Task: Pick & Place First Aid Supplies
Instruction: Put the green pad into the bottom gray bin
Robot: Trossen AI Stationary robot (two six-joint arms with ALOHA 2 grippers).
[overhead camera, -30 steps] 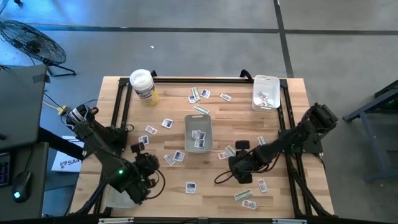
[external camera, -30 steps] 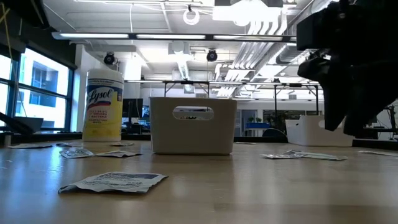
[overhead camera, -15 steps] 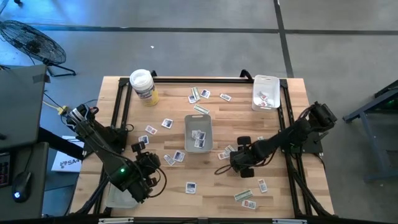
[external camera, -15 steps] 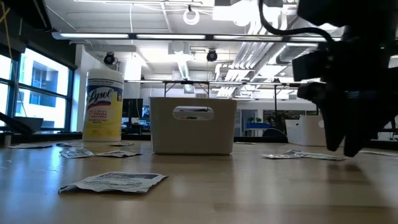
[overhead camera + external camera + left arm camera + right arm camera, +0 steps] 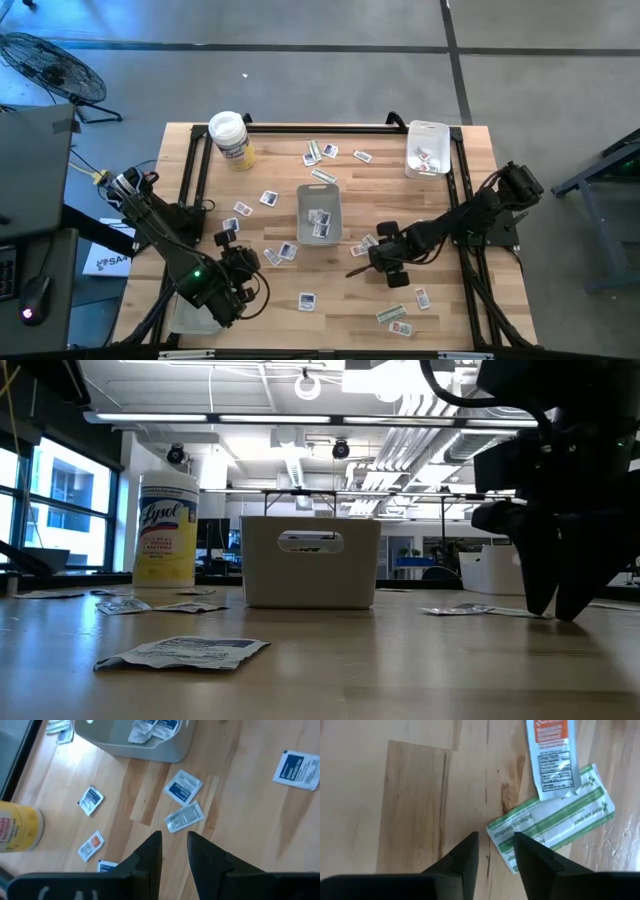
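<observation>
Packets of first aid supplies lie scattered flat over the pale wooden plank table, thin and slightly crinkled, some squarish and white with blue or red print, others long narrow strips striped in green. A few already rest inside the grey rectangular tray at the middle of the table, and a few more in a second tray at the far right corner. The right gripper is low over the boards just right of the middle tray, its two dark, wedge-shaped fingers parted with a clear gap and holding nothing; their tips sit at the near end of a green-striped strip, which is partly overlapped by a white packet with an orange header. The left gripper hangs above the near left part of the table, its fingers also apart and empty, looking down on a glossy clear-wrapped packet and a blue-printed one touching it. A round tub with a white lid and yellow label stands at the far left corner.
</observation>
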